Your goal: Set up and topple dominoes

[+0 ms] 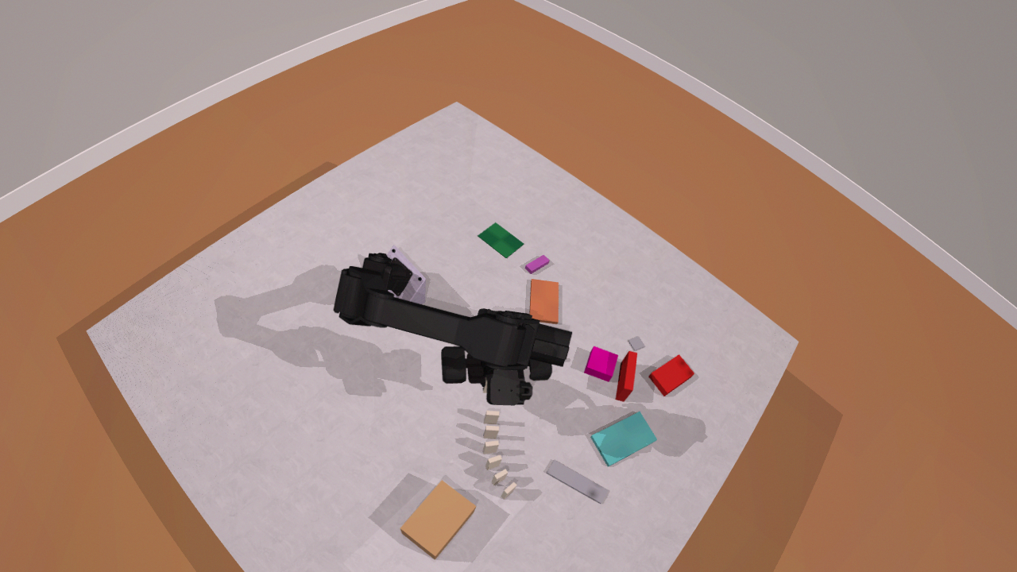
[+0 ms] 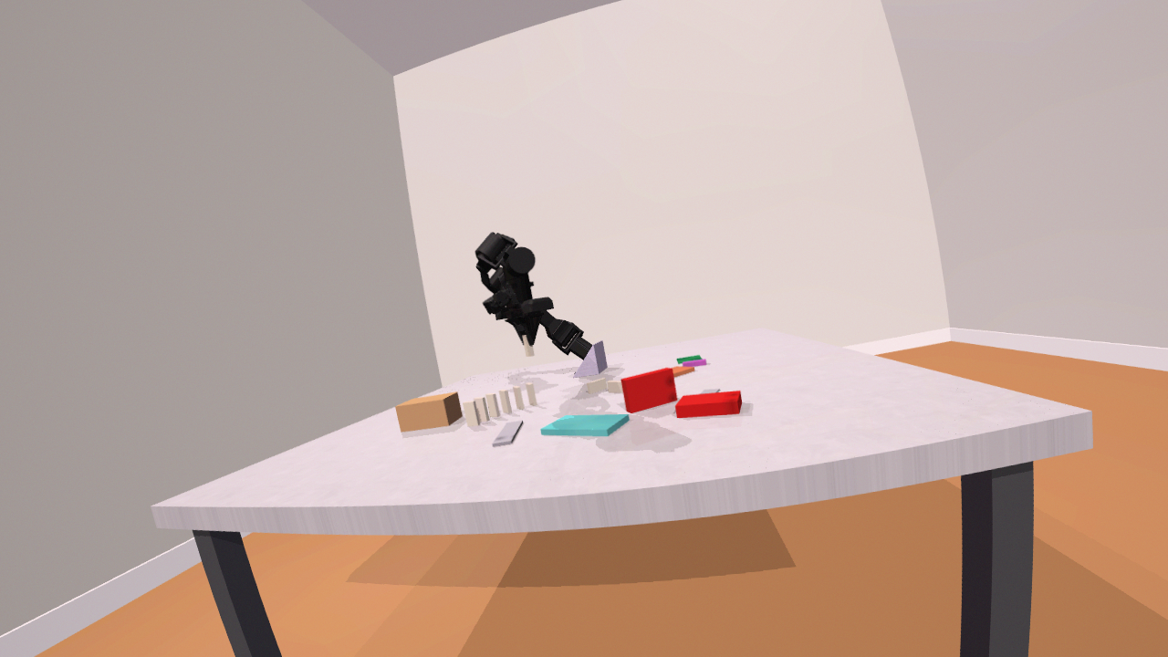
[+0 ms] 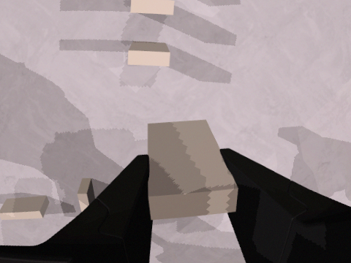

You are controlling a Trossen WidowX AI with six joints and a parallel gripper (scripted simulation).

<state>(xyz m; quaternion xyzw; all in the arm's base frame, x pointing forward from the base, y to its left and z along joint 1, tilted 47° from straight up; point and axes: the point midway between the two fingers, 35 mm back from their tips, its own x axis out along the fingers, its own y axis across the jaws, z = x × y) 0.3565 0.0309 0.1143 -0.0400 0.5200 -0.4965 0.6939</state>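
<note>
My gripper [image 2: 528, 338] [image 3: 183, 163] is shut on a cream domino [image 2: 529, 349] [image 3: 183, 161], held upright well above the table. In the wrist view, the near end domino [image 3: 148, 58] of the standing row is ahead of the held one, with another standing domino [image 3: 152, 6] beyond. The row has several upright dominoes and curves at its far end; its near end domino [image 1: 492, 416] and far end domino [image 1: 509, 489] show in the top view. Two loose dominoes lie down: one domino [image 2: 597, 384] [image 3: 85, 193] and another domino [image 2: 615, 386] [image 3: 25, 207]. The arm hides both in the top view.
A tan block [image 1: 438, 519] [image 2: 420, 414] is beside the row's curved end. A grey bar [image 1: 576, 481] [image 2: 507, 432] and teal slab [image 1: 624, 438] [image 2: 584, 425] lie on its other side. A magenta cube [image 1: 601, 363], two red blocks [image 1: 626, 376] [image 1: 670, 375] and an orange slab [image 1: 543, 299] are farther off.
</note>
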